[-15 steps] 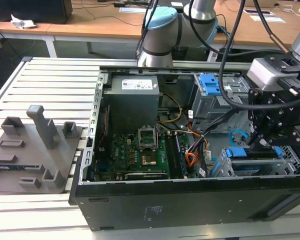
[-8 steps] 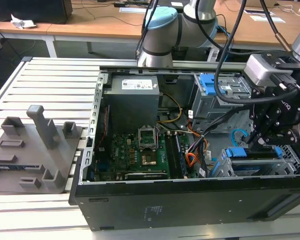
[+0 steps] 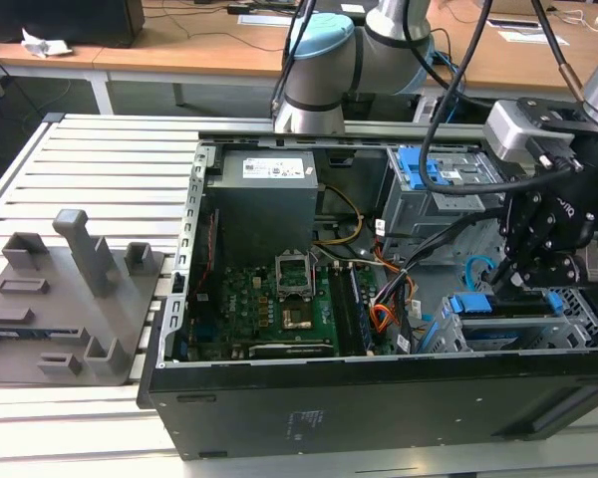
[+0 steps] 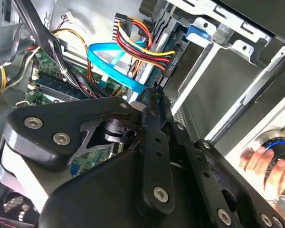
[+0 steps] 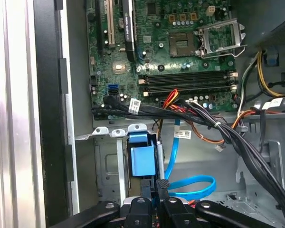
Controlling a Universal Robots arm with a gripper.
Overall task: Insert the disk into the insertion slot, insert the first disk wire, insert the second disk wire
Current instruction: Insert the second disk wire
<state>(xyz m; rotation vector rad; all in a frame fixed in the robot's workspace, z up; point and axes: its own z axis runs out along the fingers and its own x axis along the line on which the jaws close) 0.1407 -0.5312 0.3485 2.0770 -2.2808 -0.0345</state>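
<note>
Black pincer lowered over the drive bay inside the open black computer case (image 3: 379, 398).

The case lies on its side on a slatted metal table (image 3: 100, 159), and the black two-fingered pincer (image 3: 526, 282) hangs at its end toward the exterior view's right; in both wrist views its fingers (image 5: 154, 187) stand pressed close together, closed on a small black connector. Directly under the pincer sits the grey sheet-metal insertion slot (image 3: 586, 321), and the black disk in its bright blue plastic carrier (image 3: 508, 307) rests in it, its blue end (image 5: 143, 159) just ahead of the fingertips. Beyond the pincer lies the green motherboard (image 3: 269, 299). A flat light-blue data cable (image 5: 192, 187) loops just beside the fingertips, and a bundle of red, yellow and black wires (image 4: 145, 45) hangs close ahead.
</note>
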